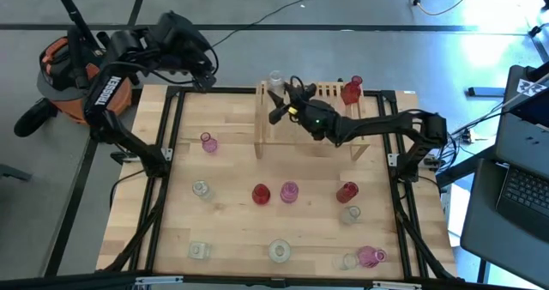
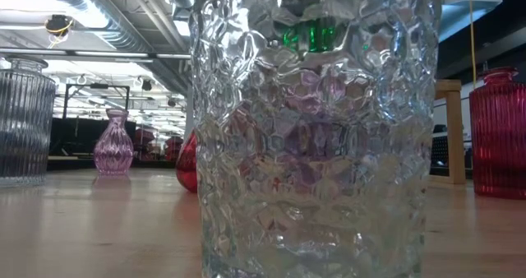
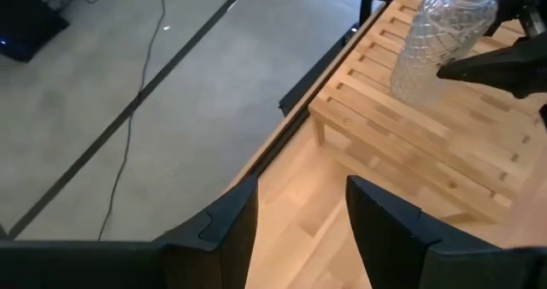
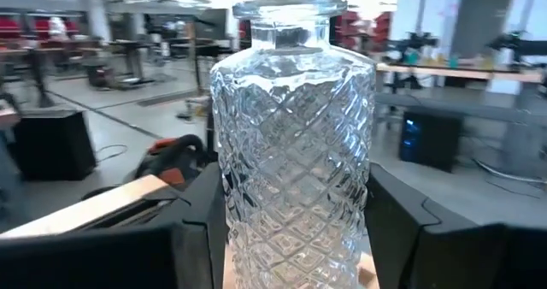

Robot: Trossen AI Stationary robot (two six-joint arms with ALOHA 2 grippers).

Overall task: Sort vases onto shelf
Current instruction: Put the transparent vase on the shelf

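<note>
My left end effector (image 1: pixel 208 77) hangs at the upper left of the high view, over the counter's (image 1: pixel 232 230) far edge, its fingers (image 3: pixel 231 229) parted and holding nothing. Left of centre a pink vase (image 1: pixel 208 142) stands alone on the counter. At upper centre sits the wooden shelf (image 1: pixel 377 101), where my right end effector (image 1: pixel 279 97) is clamped around a clear diamond-cut bottle (image 4: pixel 291 152) standing upright at the shelf's left end. A red vase (image 1: pixel 351 90) stands further right on the shelf. More vases stand scattered lower in the frame.
</note>
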